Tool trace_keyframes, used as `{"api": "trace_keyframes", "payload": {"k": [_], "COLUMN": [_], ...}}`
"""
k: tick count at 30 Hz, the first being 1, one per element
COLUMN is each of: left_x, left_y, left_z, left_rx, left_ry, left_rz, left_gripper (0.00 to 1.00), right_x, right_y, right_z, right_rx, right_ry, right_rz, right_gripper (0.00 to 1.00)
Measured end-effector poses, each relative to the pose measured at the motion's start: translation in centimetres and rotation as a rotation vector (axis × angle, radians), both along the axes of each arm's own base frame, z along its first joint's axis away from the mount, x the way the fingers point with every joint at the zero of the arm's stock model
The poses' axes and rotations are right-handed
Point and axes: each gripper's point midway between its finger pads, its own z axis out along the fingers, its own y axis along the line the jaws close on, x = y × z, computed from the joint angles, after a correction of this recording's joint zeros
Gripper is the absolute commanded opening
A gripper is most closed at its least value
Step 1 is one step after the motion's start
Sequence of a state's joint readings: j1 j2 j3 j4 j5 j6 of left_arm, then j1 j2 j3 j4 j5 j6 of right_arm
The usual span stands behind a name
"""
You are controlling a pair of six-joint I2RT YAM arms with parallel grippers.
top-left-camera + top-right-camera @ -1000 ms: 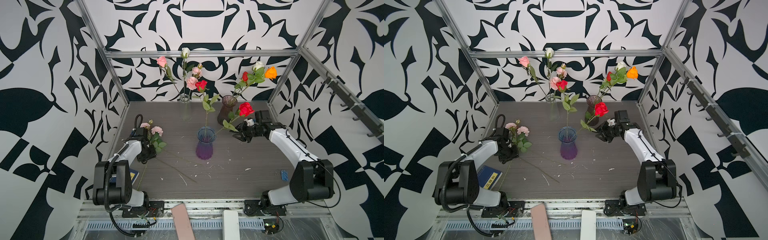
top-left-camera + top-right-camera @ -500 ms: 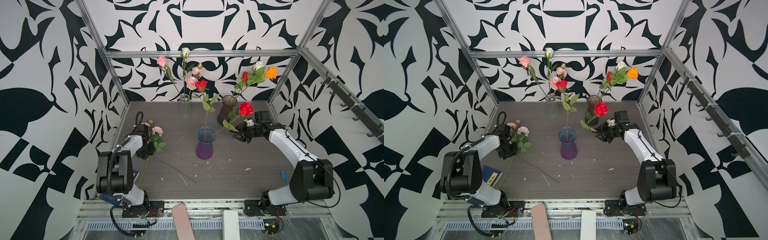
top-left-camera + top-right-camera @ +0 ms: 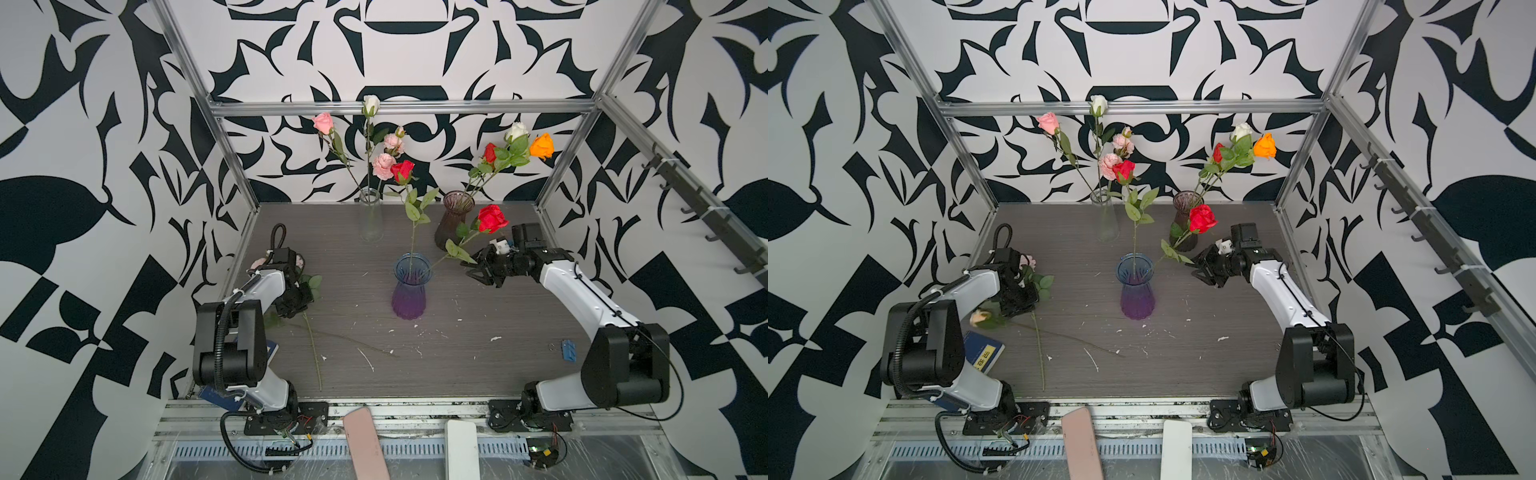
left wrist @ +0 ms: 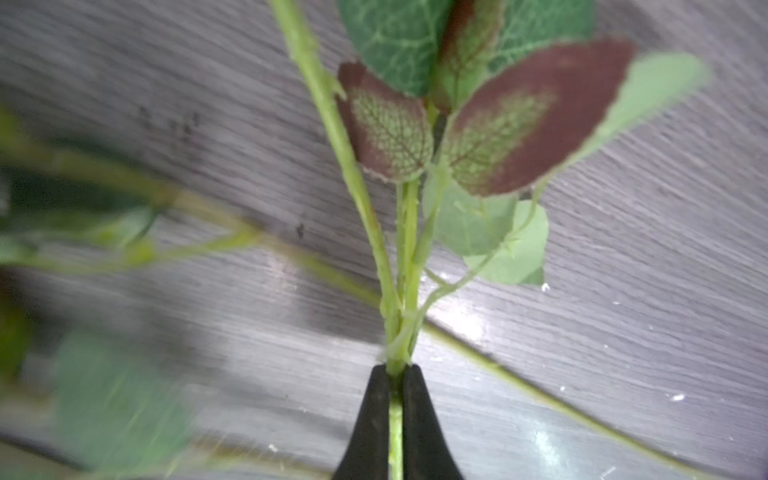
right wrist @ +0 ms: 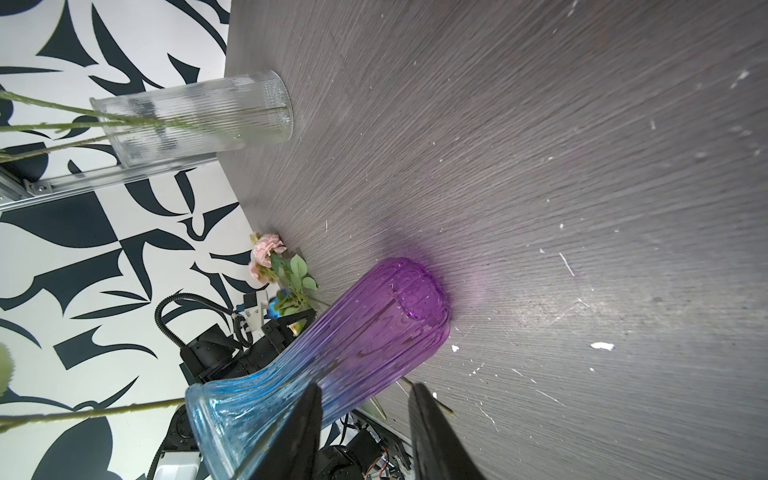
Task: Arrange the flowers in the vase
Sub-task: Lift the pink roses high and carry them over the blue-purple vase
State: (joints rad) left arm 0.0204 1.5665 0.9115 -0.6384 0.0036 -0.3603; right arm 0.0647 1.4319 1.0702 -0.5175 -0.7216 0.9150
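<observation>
Left hand (image 4: 395, 372) clamped on green stem of pink-bloomed flower spray (image 4: 405, 249) at grey surface's (image 3: 478, 365) left; right hand (image 3: 478, 272) parted, empty. Advise slow vertical lift clear of crossing loose stem (image 3: 353, 341), toward blue-purple glass vase (image 3: 409, 291)

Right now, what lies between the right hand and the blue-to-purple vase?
The red rose's leafy stem, leaning out of the blue-to-purple vase toward the right hand, with bare tabletop beneath. Both top views show it.
</observation>
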Motion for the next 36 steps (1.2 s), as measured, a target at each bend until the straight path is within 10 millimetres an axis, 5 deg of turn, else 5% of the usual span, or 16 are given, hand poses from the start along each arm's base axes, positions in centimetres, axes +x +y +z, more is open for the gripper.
{"api": "trace_keyframes", "payload": {"k": [5, 15, 24, 30, 36], "left_x": [1.9, 6.8, 10.0, 10.2, 9.4], "left_y": [-0.3, -2.1, -6.0, -10.1, -12.7], "left_z": [3.7, 15.5, 29.3, 39.7, 45.9], "left_rx": [-0.018, -0.163, -0.439, -0.592, -0.714], "left_ry": [-0.099, -0.446, -0.842, -1.114, -1.326], "left_rz": [0.006, 0.055, 0.069, -0.040, -0.127], "left_gripper": [0.00, 0.00, 0.00, 0.00, 0.00], "right_x": [0.0, 0.0, 0.0, 0.0, -0.1], "right_y": [0.0, 0.0, 0.0, 0.0, 0.0], "right_z": [0.0, 0.0, 0.0, 0.0, 0.1], "right_rx": [0.000, 0.001, 0.003, 0.003, 0.003], "right_ry": [0.000, 0.000, 0.000, 0.000, -0.004], "right_rz": [0.000, 0.001, 0.002, 0.002, 0.002], "right_gripper": [0.39, 0.39, 0.39, 0.39, 0.39]}}
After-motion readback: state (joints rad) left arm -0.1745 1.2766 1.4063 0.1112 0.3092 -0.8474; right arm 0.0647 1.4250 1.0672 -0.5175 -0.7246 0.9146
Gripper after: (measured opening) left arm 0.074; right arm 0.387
